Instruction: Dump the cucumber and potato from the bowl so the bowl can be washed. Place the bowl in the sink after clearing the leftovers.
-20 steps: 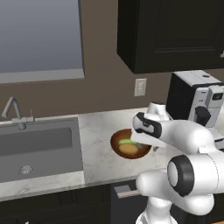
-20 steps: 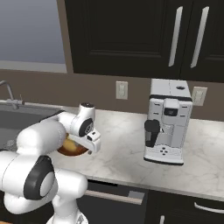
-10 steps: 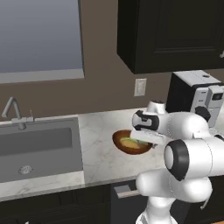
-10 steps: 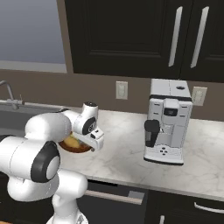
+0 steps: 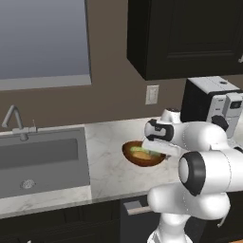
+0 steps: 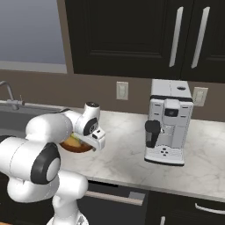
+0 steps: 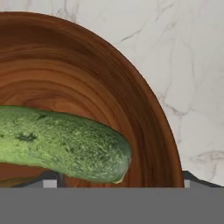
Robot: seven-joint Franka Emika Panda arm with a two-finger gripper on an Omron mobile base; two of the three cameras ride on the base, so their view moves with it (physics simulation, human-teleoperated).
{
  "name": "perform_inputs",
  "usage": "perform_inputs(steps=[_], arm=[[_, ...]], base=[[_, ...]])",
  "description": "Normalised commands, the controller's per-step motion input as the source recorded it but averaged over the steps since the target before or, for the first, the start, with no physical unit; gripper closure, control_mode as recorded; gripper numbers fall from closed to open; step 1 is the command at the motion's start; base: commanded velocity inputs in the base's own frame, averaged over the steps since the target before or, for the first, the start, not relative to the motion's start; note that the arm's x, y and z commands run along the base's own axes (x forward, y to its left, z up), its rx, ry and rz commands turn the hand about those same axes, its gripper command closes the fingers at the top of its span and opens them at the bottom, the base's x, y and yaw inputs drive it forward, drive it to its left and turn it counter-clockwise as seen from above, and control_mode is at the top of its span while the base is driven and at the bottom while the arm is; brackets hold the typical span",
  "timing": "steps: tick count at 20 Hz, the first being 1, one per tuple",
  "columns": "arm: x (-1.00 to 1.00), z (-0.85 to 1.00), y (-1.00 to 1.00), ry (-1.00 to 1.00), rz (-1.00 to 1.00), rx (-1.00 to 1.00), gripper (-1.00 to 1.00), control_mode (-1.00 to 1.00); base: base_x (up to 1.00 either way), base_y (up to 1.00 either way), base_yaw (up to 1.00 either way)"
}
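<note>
Marble counter point(image 5: 107, 166) carries the bowl point(image 5: 135, 155) between sink point(image 5: 40, 161) and coffee machine point(image 6: 167, 127).

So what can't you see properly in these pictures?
- The potato: can be made out in the bowl, but the hand covers part of it in the right base view.
- The cucumber: its left end is cut off by the hand view's edge.
- The jaws: the hand hides them in both base views.
- The sink: cut off at the left edge, left base view.
</note>
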Motion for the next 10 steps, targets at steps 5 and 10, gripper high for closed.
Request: perform_inputs(steps=[5, 10], arm=[[-0.13, 0.00, 0.00, -0.07, 0.00, 0.00, 1.00, -1.00], [-0.28, 0.06, 0.00, -0.22, -0.02, 0.00, 1.00, -1.00]], base=[[0.00, 0.00, 0.00], [0.00, 0.00, 0.00]])
